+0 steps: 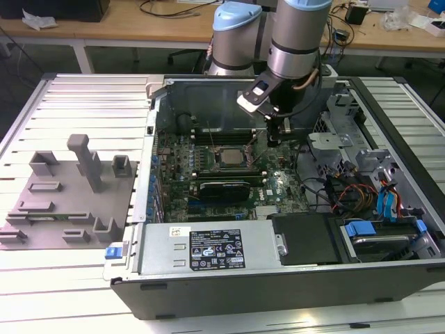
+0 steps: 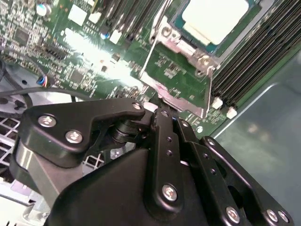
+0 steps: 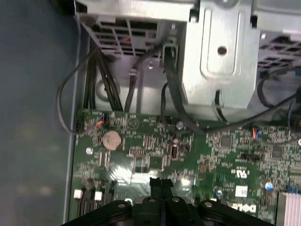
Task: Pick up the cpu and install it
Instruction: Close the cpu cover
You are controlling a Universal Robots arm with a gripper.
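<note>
Jaws look pressed together with nothing pinched between them, judging from both wrist views; the exterior view stands too far off to confirm it.

In the exterior view the gripper (image 1: 273,139) hangs inside the open computer case (image 1: 278,287), low over the motherboard (image 1: 177,163). The cpu (image 1: 228,157) lies flat within its socket frame (image 1: 240,149). It is near the gripper and toward the exterior view's left of it, not beneath the fingertips. Being square, it offers no long axis; its edges run in line with the frame and the case walls.

In the second wrist view the gripper (image 2: 162,115) points at green board just beside the socket frame (image 2: 181,70). The cpu (image 2: 214,19) shows its pale metal top on the far side of that frame's bare metal plate, apart from the fingertips. Dark memory slots (image 2: 256,61) run along one side of it. It sits level inside the frame and so appears seated, though whether it is clamped down cannot be told.

In the first wrist view the gripper (image 3: 160,182) narrows to a single closed tip over the motherboard (image 3: 155,155). A coin cell (image 3: 112,139) lies near it, and black cables (image 3: 101,70) and a metal cage (image 3: 221,52) lie beyond the board's edge.

Taken together, the gap between tips and chip runs sideways across the board rather than straight down, with the socket frame's plate lying between them.
</note>
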